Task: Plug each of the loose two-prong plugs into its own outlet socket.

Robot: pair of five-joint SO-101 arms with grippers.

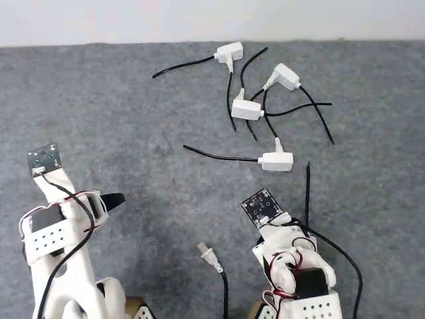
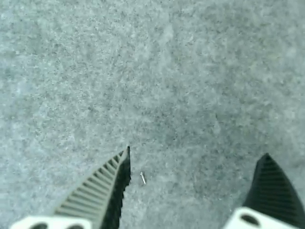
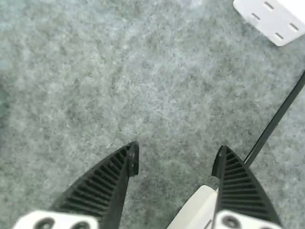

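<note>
Found one loose two-prong plug point(image 1: 207, 254) lying on the grey carpet point(image 1: 133, 119) close to the bench's near edge, about midway along, with its lead running off that edge. Counted four white outlet sockets point(image 1: 246, 109) toward the far edge, right of centre, leads crossing one another. Noted the nearest socket point(image 1: 275, 161) lying a little apart from the other three. Saw the left gripper point(image 2: 197, 153) spread wide and grasping nothing, over bare carpet by the left edge. Saw the right gripper point(image 3: 178, 148) only part open, over carpet right of the plug, with a black cord point(image 3: 274, 121) just beside one finger.
</note>
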